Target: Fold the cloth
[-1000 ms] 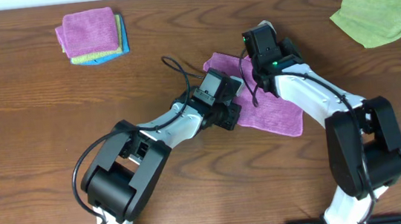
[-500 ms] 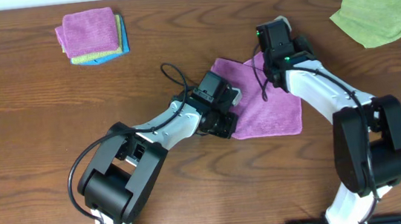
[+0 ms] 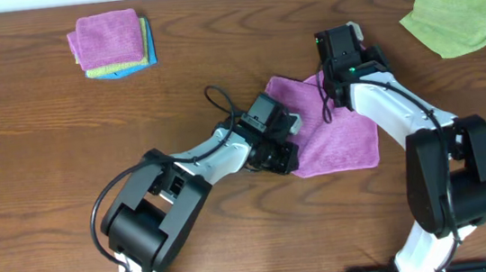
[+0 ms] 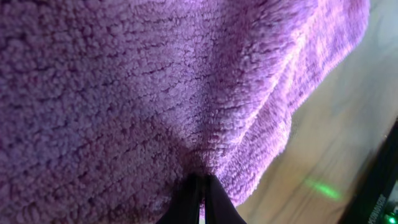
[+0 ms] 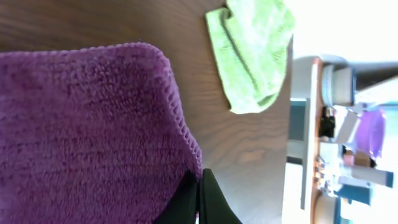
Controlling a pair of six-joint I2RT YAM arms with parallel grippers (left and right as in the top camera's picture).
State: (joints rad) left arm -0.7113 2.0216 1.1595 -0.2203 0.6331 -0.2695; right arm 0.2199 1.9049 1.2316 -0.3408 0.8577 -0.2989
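Left claw (image 4: 199, 186) and right claw (image 5: 198, 182) each pinch the cloth (image 3: 345, 139)

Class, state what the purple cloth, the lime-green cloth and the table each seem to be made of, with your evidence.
The purple cloth is likely microfibre with a matte finish: a fuzzy looped pile shows close up. The lime-green cloth is probably similar fabric: soft, nubbly, with crumpled folds. The table is wood or wood-look laminate, smooth with a slight sheen: brown grain streaks.

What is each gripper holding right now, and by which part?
Both hold the purple fuzzy microfibre cloth: the left gripper is pinched shut on its left edge near the front corner, the right gripper on its far edge.
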